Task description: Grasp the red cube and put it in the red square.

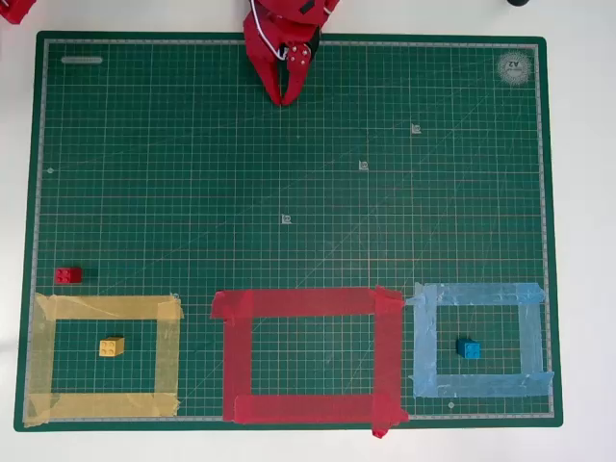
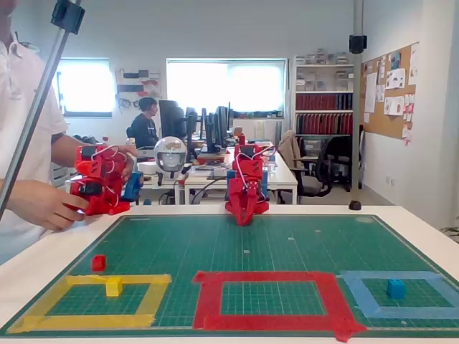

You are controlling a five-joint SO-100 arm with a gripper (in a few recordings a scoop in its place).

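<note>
The red cube [image 1: 67, 275] [image 2: 98, 262] lies on the green mat near its left edge, just above the yellow tape outline. The red square [image 1: 308, 355] [image 2: 269, 297] of tape sits in the middle of the mat's near side, with bare green mat inside it. My red gripper [image 1: 287, 99] [image 2: 244, 221] rests folded at the far middle edge of the mat, tips pointing down at the mat, fingers together with nothing between them. It is far from the cube and the square.
A yellow tape outline [image 1: 104, 357] holds a yellow block [image 1: 112, 346]. A light blue tape outline [image 1: 481, 339] holds a blue block [image 1: 468, 348]. The green mat [image 1: 289, 173] lies on a white table. A person stands at the left in the fixed view.
</note>
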